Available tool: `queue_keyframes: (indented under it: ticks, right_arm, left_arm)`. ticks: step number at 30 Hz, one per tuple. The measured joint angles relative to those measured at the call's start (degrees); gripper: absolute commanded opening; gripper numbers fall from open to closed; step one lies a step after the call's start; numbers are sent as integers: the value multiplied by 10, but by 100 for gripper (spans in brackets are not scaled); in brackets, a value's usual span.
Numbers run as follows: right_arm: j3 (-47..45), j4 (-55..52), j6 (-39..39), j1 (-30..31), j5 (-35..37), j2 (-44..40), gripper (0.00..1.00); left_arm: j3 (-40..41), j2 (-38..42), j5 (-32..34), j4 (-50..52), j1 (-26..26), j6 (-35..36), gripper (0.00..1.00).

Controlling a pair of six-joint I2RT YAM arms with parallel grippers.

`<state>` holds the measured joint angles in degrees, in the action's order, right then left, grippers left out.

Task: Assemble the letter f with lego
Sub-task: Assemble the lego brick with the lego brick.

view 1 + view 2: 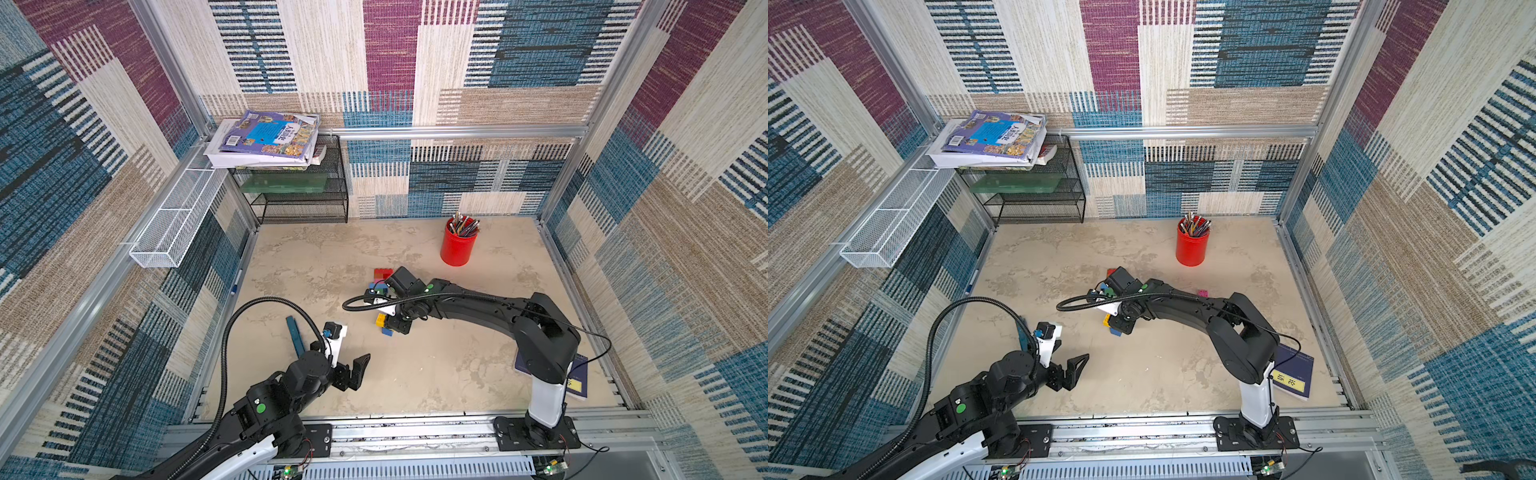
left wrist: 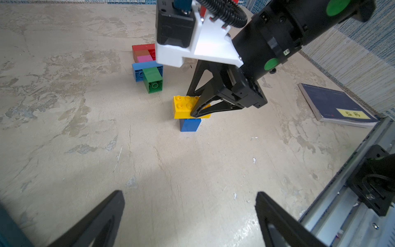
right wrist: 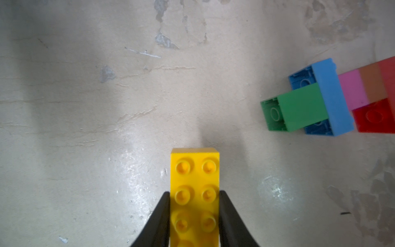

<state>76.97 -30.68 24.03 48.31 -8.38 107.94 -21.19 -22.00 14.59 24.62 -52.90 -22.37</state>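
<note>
Red plastic cup [image 1: 456, 249] stands near the back of the desk [image 1: 415, 374], and it is full of pens [image 1: 463, 224] that stand upright in it. In the back corner a black wire rack [image 1: 299, 199] holds a flat green board [image 1: 284, 183] on a shelf inside, and a pile of books [image 1: 266, 139] lies on top of it. A white wire basket [image 1: 174, 220] hangs on the wall at the robot's left.

On the middle of the desk, the right gripper [image 3: 194, 193] has its jaws clamped on the long sides of a yellow brick [image 3: 195, 171]. This brick has its studs up and sits on a blue brick [image 2: 190, 125]. Near it, not touching, a row of joined bricks [image 3: 333, 96] lies on its side: green, blue, pink, orange, red. In a top view a single pink brick [image 1: 1203, 293] lies apart, behind the right arm.

The left gripper [image 2: 189, 192] hovers over bare desk nearer the front, jaws wide apart.
</note>
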Motion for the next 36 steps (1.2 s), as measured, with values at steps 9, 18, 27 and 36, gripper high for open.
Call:
queue_keyframes:
  ticks: [9, 18, 27, 36]
  right_arm:
    - [-9, 0, 0, 0, 0, -6, 20]
    - [-4, 11, 0, 4, -2, 6, 20]
    - [-16, 40, -9, 4, -6, 18, 18]
    - [2, 80, -20, 5, -1, 50, 17]
  left_arm:
    - [1, 0, 0, 0, 0, 0, 99]
    - [1, 0, 0, 0, 0, 0, 99]
    - [2, 0, 0, 0, 0, 0, 99]
    - [2, 0, 0, 0, 0, 0, 99]
